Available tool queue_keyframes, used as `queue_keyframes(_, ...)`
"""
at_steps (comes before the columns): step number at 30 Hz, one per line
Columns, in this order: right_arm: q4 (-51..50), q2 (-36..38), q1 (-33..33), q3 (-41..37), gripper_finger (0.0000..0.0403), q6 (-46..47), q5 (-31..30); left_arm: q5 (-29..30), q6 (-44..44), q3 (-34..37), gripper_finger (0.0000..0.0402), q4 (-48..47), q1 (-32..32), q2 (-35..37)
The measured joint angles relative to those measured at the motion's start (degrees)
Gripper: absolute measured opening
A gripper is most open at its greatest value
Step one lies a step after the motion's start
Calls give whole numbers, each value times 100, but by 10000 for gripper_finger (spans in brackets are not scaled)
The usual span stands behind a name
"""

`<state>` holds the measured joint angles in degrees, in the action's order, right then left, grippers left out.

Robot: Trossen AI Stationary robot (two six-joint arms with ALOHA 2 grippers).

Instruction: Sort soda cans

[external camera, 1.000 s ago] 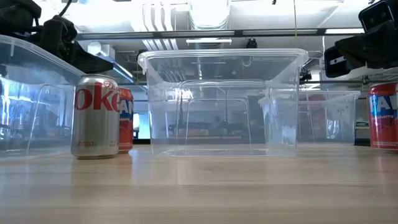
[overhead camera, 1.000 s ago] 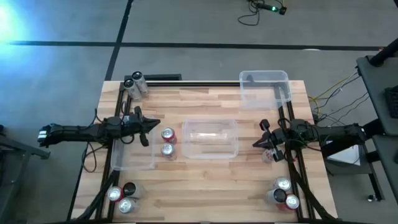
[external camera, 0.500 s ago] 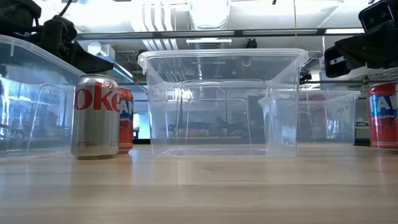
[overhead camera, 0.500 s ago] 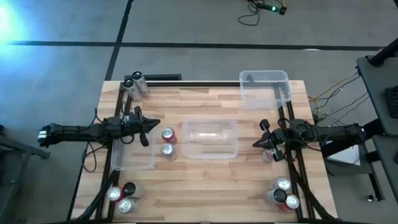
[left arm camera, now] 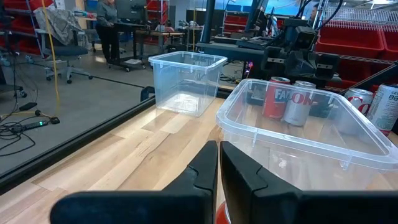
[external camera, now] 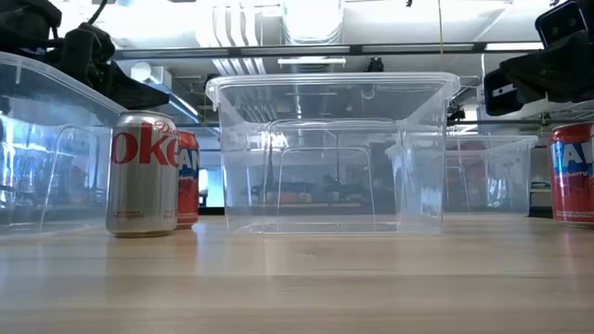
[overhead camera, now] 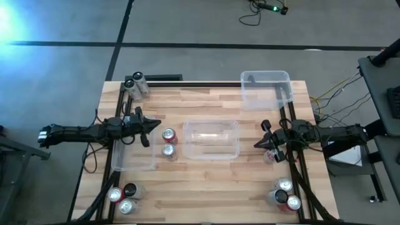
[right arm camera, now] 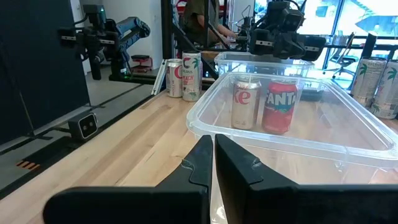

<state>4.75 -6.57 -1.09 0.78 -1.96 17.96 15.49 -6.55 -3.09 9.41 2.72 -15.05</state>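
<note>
The soda cans sit in clusters around the table (overhead camera: 206,184): a silver can (overhead camera: 168,150) and a red can (overhead camera: 168,135) just at 9 o'clock of the middle bin (overhead camera: 236,139), others at the corners, and one red can (external camera: 573,173) under the right gripper (overhead camera: 259,144). Both the left gripper (overhead camera: 154,124), at 9 o'clock, and the right, at 3 o'clock, have their fingers closed together on nothing. The cans look light, stiff yet dentable and slick, so I'd pinch each across mid-body.

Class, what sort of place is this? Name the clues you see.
Probably a robotics lab or workshop: a pale wooden table, red storage bins on racks and a person at a desk behind it.
</note>
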Motion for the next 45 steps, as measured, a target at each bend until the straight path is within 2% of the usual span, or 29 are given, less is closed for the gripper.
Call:
queue_keyframes(31,0,0,0,0,13,0,0,0,-10,0,2,6,0,0)
queue_keyframes(40,0,0,-1,0,13,0,0,23,-1264,1,2,992,2,2)
queue_keyframes(45,5,0,0,0,13,-130,0,264,-962,-230,2,1087,17,-17)
